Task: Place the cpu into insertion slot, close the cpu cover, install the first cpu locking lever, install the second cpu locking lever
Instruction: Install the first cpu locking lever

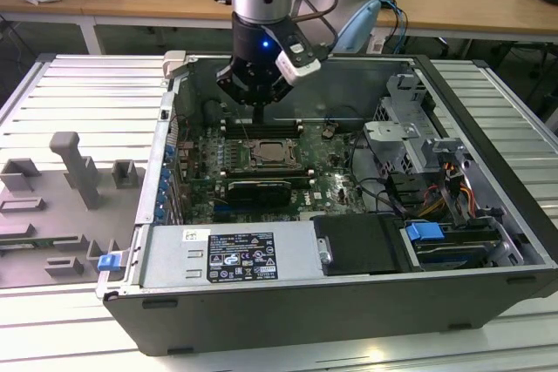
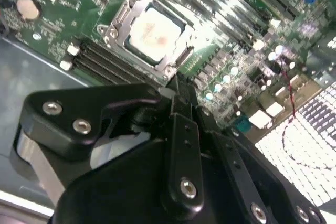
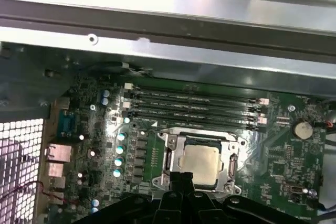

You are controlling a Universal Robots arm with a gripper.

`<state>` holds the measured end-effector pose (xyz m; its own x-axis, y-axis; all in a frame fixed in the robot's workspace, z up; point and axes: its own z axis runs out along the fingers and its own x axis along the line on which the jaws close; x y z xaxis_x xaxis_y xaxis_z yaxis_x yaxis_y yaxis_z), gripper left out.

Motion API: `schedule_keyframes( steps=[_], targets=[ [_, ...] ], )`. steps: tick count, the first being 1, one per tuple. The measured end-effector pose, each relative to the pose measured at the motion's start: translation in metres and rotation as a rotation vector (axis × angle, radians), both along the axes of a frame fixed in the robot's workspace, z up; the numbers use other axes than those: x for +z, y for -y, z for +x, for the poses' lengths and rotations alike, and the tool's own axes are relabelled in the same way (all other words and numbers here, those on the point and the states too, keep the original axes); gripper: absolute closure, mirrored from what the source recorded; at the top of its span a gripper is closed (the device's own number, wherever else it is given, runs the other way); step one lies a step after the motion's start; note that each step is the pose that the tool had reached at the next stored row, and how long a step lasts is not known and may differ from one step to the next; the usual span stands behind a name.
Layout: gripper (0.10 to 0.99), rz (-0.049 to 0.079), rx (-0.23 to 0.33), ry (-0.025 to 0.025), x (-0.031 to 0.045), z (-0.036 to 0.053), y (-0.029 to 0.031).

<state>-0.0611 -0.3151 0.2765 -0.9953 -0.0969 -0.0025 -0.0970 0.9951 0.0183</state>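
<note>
**Gripper (image 1: 260,118) over the open computer case (image 1: 349,302).** The fingers (image 2: 184,108) are pressed together and hold nothing. The cpu (image 3: 201,162) lies just beyond and below the fingertips, seated flat in the insertion slot (image 1: 251,154) on the green board. It is a pale silver-beige square with no long axis, its edges parallel to the memory slots (image 3: 194,106). The cpu cover (image 3: 170,150) appears to lie flat around it as a metal frame. The locking levers cannot be made out.
</note>
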Motion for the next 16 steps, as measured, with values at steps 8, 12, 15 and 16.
schedule_keyframes(
  steps=[8,12,15,16],
  targets=[
    [0.980,0.001,-0.014,0.0022,-0.0106,-0.0297,-0.0003],
    [0.980,0.001,-0.014,0.0026,-0.0137,-0.0407,-0.0024],
    [0.980,0.001,-0.014,0.0027,-0.0151,-0.0421,-0.0067],
    [0.980,0.001,-0.014,0.0027,-0.0159,-0.0427,-0.0107]
  ],
)
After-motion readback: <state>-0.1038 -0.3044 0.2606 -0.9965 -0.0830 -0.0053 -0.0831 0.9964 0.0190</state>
